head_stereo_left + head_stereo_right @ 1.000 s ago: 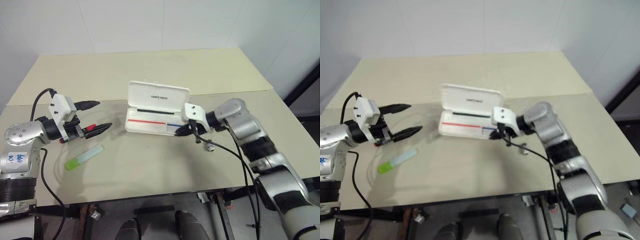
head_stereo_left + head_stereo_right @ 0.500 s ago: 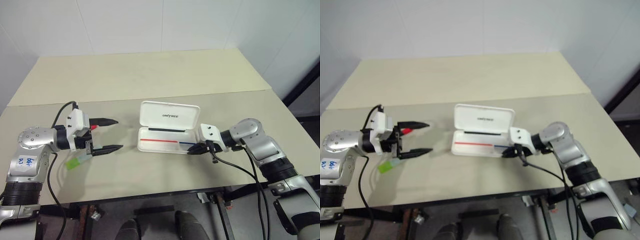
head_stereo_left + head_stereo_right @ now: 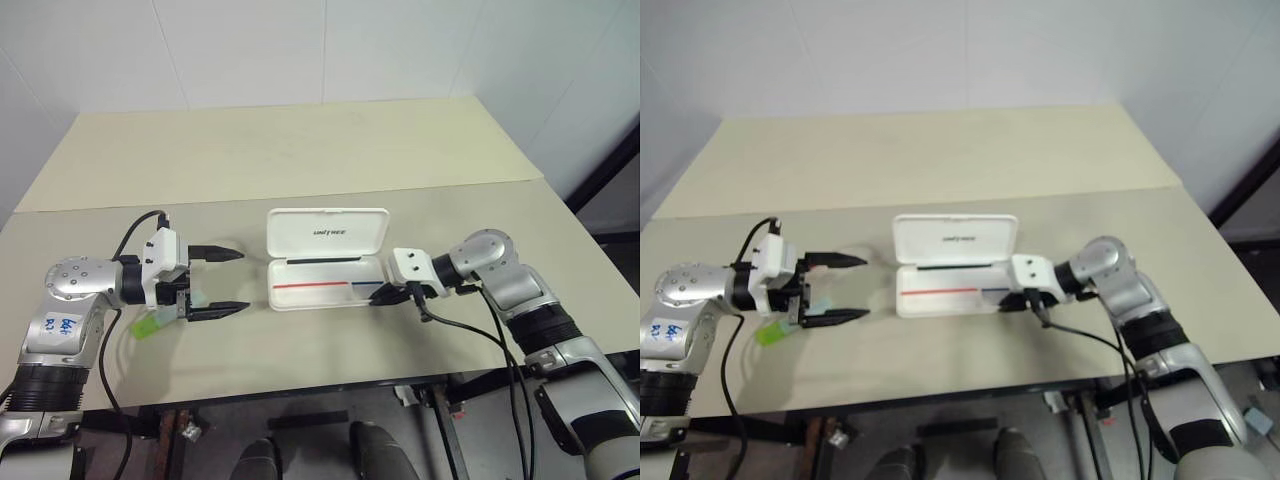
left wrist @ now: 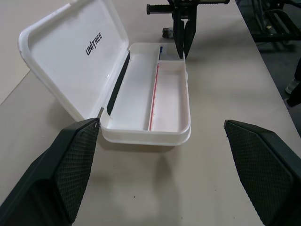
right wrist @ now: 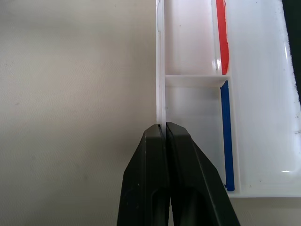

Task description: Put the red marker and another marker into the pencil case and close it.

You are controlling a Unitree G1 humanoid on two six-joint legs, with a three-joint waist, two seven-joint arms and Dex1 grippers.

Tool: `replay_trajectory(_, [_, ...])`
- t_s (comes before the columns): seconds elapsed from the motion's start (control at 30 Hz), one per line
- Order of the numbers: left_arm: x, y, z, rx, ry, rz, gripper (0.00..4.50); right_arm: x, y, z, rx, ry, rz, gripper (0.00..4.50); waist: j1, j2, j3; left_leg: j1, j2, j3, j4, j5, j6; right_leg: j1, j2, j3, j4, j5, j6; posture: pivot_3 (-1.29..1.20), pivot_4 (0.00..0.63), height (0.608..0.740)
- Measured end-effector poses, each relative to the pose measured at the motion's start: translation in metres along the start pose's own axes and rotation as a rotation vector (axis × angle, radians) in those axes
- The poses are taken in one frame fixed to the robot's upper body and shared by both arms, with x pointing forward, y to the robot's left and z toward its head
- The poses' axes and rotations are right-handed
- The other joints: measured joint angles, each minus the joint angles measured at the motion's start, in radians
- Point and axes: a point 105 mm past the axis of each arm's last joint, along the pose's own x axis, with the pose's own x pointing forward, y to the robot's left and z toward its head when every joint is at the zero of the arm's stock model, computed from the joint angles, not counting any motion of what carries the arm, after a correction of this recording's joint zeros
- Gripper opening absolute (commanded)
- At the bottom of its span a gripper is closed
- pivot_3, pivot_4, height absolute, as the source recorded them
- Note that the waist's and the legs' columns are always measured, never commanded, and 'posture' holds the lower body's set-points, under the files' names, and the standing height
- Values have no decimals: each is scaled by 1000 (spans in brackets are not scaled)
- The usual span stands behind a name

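Note:
The pencil case (image 3: 327,232) lies open in the middle of the table, its white lid standing up and a red-and-blue stripe along the tray (image 4: 169,94). My right gripper (image 3: 381,296) is shut on the tray's thin front wall at its right end (image 5: 161,94). To the left of the case, my left gripper (image 3: 228,282) stands wide open and points at it, with nothing between its fingers (image 4: 75,165). The pale green marker (image 3: 148,326) lies on the table under and behind that gripper, partly covered. The red marker is hidden.
The cream table (image 3: 300,160) has a seam across it behind the case. Its front edge (image 3: 330,380) runs close below both grippers. A cable (image 3: 470,335) hangs from my right wrist. A small grey lump (image 4: 167,33) sits behind the right gripper.
The camera has barely shifted. The case has slid towards the front and a little to the right with my right gripper still shut on its wall. My left gripper has swung to point at the case.

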Motion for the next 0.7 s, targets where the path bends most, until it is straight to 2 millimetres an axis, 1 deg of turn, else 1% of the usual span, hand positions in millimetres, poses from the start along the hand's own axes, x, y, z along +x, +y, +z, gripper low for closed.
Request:
replay_trajectory(0.1, [0,0,0,1,0,3,4500,1,-1,1,1,13,6,20,0,0,0,0,0,0,0,0,0,0,0,0,1,0,0,0,150,740])
replay_trajectory(0.2, [2,1,0,3,-1,2,4500,4,-2,2,-1,13,7,673,-1,0,0,1,0,0,1,0,0,0,0,0,2,0,0,0,150,740])
replay_trajectory(0.3, [3,1,1,12,-2,1,4500,12,-2,3,-1,3,13,1608,1,0,0,1,0,0,1,0,0,0,0,0,2,0,0,0,150,740])
replay_trajectory(0.53, [3,2,1,17,-2,3,4500,12,-5,9,-16,-7,2,1608,3,0,0,0,0,0,1,0,0,0,0,0,2,0,0,0,150,740])
replay_trajectory(0.7, [3,2,1,22,-2,4,4500,4,-3,27,-55,-41,18,1608,3,0,0,0,0,0,1,0,0,0,0,0,2,0,0,0,150,740])
